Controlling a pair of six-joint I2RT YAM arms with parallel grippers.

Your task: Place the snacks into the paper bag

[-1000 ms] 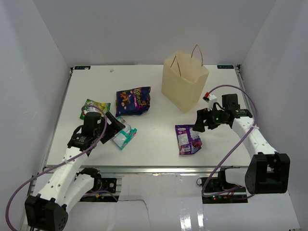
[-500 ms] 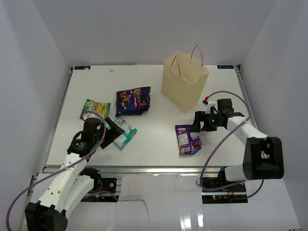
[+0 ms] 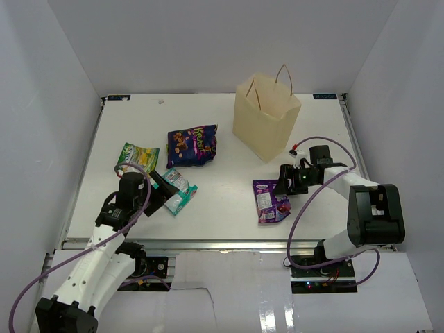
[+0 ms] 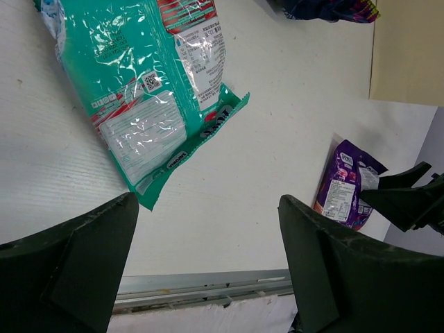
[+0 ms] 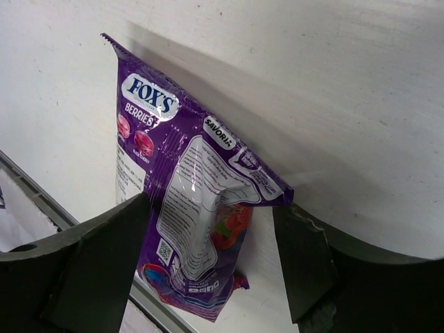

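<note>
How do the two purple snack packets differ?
The big purple packet is larger than the small purple packet. The big one is darker with multicoloured print; the small one is brighter with a white label. The big one lies left of the paper bag; the small one nearer the front edge. Both lie outside the bag.
</note>
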